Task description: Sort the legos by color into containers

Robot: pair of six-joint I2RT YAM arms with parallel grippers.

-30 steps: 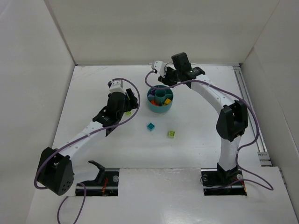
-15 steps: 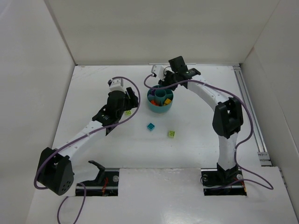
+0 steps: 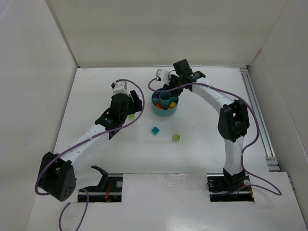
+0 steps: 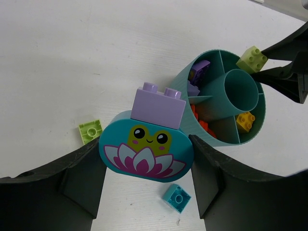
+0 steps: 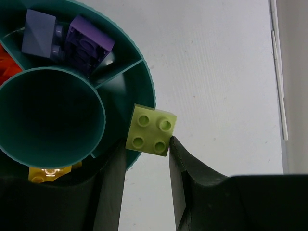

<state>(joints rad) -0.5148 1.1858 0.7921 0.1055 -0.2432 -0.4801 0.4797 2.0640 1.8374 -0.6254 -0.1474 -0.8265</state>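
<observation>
The round teal dish (image 3: 165, 113) stands at the table's middle back, its containers holding purple (image 5: 86, 41), orange (image 4: 204, 127) and yellow legos (image 4: 245, 120). My right gripper (image 5: 147, 143) is shut on a lime green lego (image 5: 151, 130) and holds it just over the dish's outer rim (image 5: 147, 79). My left gripper (image 4: 147, 144) hovers left of the dish. It is shut on a teal oval frog lego (image 4: 144, 154) with a lilac brick (image 4: 159, 103) stuck on top. On the table lie a teal lego (image 3: 155, 130) and two lime ones (image 3: 177, 138) (image 3: 132, 116).
White walls close in the table on the left, back and right. A metal rail (image 3: 257, 115) runs along the right edge. Purple cables loop off both arms. One loose lime lego lies left of the dish; the other two loose legos lie in front of the dish, between the two arms.
The right gripper has come down with the lime lego, closer over the dish rim. The left arm has stayed still.
</observation>
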